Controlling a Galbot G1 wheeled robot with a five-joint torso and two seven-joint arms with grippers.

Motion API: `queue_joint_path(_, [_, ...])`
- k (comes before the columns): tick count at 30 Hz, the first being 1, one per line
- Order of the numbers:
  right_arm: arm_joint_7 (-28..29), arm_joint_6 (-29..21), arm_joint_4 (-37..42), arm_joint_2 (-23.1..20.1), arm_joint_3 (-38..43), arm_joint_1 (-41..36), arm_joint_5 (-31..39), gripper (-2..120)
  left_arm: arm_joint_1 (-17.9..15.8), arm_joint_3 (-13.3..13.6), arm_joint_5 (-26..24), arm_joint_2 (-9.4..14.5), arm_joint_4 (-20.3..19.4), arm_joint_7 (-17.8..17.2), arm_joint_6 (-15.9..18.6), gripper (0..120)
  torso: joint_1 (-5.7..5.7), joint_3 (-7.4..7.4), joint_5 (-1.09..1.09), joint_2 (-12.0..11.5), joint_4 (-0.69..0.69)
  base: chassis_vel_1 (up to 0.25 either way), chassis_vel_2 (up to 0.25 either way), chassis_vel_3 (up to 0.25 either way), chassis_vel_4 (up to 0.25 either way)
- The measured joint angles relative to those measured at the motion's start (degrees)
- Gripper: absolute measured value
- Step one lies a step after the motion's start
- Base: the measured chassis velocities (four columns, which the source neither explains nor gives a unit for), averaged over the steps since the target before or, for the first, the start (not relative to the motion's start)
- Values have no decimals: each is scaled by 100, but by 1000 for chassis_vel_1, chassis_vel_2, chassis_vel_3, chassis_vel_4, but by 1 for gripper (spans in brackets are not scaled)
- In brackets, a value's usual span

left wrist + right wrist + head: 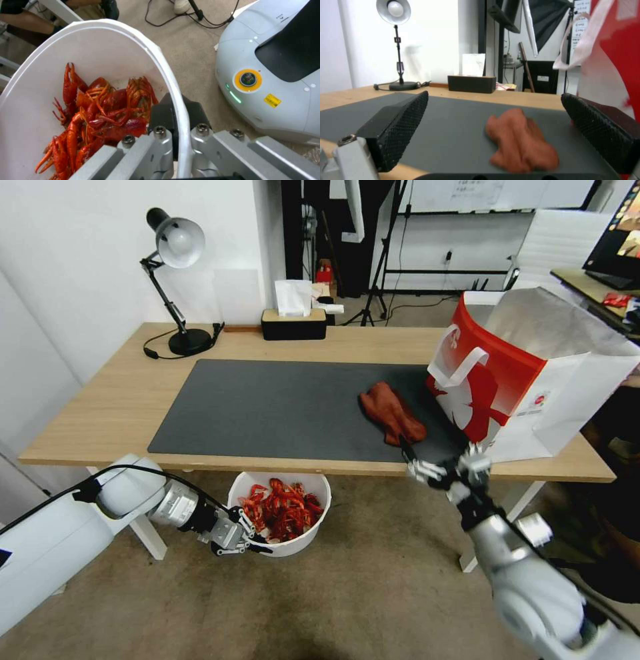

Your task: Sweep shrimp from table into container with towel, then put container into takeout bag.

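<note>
Below the counter (100,413) edge our left fingers (163,117) pinch the container (293,543) rim, the takeout bag (507,373) up to the right, nearer our spread right fingers (400,125).

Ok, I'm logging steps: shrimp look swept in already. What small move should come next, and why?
Probably lift the container up clear of the table edge. The shrimp already lie inside, the left gripper is clamped on its rim below the tabletop, and the takeout bag stands open on the right. The right gripper is open, off the towel.
</note>
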Motion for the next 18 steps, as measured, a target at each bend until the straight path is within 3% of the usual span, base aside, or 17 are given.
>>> queue_joint_path(1, [-47, 205, -16, 255, 67, -290, -169, 100, 6, -3, 3, -5, -2, 0, -2, 0, 0, 0, 3, 0, 0, 0, 0, 0, 0])
queue_joint_path(7, [47, 633, -237, 672, 250, -732, -769, 100, 6, -5, 6, -19, -4, 0, -7, 0, 0, 0, 2, 0, 1, 0, 0, 0, 0])
queue_joint_path(18, [356, 954, -967, 738, 288, -739, -1013, 99, 19, 0, 52, -75, 23, 0, -9, 0, 0, 1, 3, -1, 0, 0, 0, 0, 0])
